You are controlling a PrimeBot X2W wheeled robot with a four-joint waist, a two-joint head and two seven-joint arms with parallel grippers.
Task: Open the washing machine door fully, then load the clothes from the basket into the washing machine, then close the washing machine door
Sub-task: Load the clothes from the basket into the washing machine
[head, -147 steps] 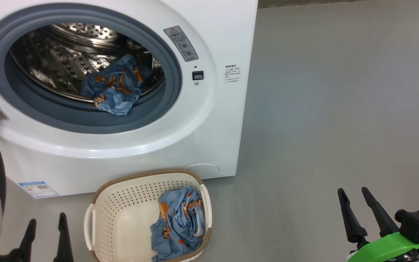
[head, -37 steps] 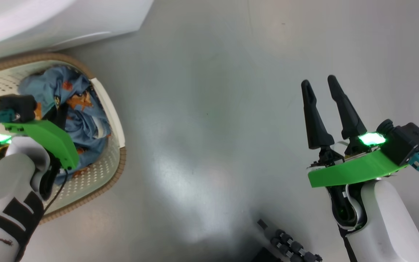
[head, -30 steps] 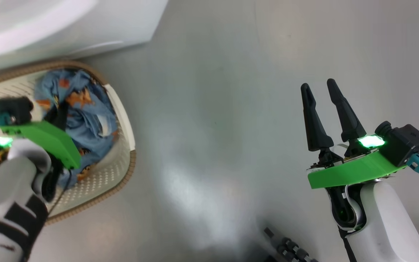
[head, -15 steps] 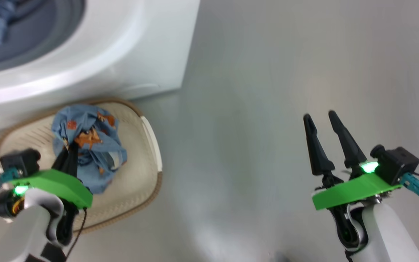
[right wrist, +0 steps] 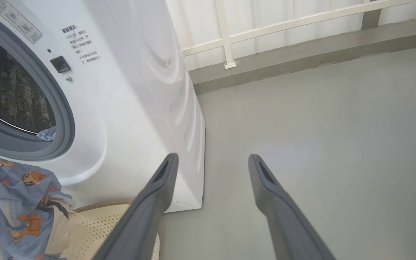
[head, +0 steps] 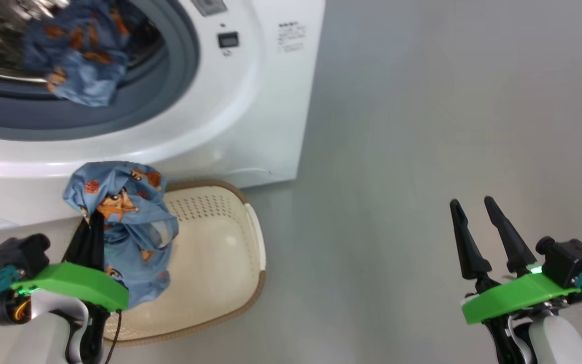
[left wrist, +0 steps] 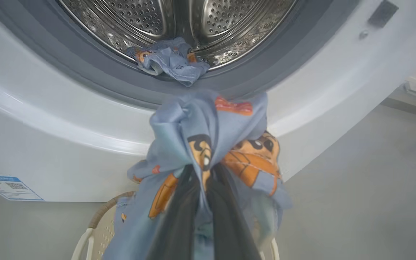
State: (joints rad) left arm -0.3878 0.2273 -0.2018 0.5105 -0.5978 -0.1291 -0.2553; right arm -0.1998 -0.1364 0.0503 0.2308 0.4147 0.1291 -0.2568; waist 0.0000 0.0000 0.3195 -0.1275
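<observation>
Since the earliest picture, one garment has risen from the bottom of the basket, where it lay bunched against the right wall. Left pincer: fingers pressed together on a fold of this garment, which hangs as a bundle over the basket's left half, in front of the lower panel of the washing machine and below its round opening; whether the lowest fold clears the basket cannot be told. Second garment: lies at the front lip of the steel drum, one edge draped onto the grey-blue gasket. Basket: stands on the grey floor, close against the machine's front. Right pincer: fingers spread, gripping nothing, over the floor to the machine's right, well apart from the basket.
</observation>
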